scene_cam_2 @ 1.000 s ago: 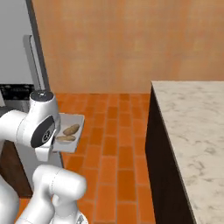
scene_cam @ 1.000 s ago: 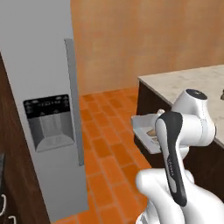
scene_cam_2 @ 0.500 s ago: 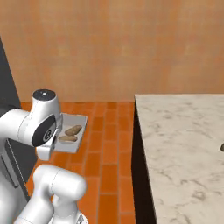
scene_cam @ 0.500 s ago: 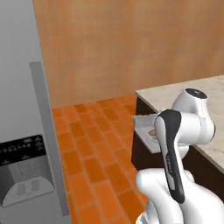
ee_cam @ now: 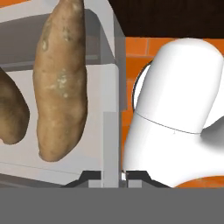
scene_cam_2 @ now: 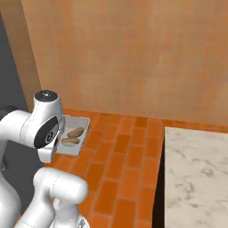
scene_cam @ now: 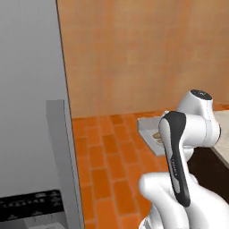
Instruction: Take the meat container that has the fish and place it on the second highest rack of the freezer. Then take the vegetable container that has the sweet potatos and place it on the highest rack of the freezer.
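A shallow grey vegetable container [ee_cam: 111, 127] holds two brown sweet potatoes [ee_cam: 61, 78]. My gripper [ee_cam: 111, 176] is shut on its rim, one wall pinched between the dark fingertips [ee_cam: 89, 176]. The container [scene_cam_2: 81, 122] hangs above the brick floor just past my arm's white elbow, with the sweet potatoes [scene_cam_2: 75, 132] lying in it. Part of the same container [scene_cam: 146, 127] peeks out behind my arm. The grey freezer [scene_cam: 31, 89] stands with its door open at the left. The fish container is out of view.
The freezer's long vertical handle [scene_cam: 62, 152] and black dispenser panel [scene_cam: 31, 206] are close at lower left. A marble counter [scene_cam_2: 196, 178] with a dark cabinet side stands at the right. Orange brick floor [scene_cam_2: 129, 156] lies between, backed by a wood-toned wall [scene_cam_2: 133, 53].
The whole picture has shifted as the base moved: the freezer now looms closer at the left, and the counter has slid right. The container stays in the gripper.
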Controlling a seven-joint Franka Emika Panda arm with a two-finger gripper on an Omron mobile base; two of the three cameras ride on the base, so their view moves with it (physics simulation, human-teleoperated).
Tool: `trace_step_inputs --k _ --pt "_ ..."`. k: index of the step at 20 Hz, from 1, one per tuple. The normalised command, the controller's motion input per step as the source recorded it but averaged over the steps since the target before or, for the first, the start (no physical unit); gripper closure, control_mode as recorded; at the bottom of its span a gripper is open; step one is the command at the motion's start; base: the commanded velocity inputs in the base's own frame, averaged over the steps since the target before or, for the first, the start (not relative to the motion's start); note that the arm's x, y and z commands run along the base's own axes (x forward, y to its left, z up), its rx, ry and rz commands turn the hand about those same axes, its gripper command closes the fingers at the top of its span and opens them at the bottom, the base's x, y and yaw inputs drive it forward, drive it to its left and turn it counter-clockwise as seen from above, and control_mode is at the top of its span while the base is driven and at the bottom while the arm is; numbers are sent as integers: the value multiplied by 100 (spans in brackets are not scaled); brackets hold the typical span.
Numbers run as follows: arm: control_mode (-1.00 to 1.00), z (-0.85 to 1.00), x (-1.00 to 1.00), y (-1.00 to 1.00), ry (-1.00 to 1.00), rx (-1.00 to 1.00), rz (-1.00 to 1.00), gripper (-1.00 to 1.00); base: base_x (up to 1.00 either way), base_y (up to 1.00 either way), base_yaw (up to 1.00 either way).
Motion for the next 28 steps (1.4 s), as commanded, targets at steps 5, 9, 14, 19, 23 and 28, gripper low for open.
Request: trace_step_inputs --k 5,9,14,19,23,28 --pt "100 0 0 0 0 0 0 100 100 -6 57" --pt "100 0 0 0 0 0 0 100 89 -2 74" --pt "100 0 0 0 0 0 0 100 18 1 91" --pt "100 0 0 0 0 0 0 100 16 0 89" --pt "100 0 0 0 0 0 0 100 4 -15 76" --pt "100 0 0 0 0 0 0 100 5 -8 66"
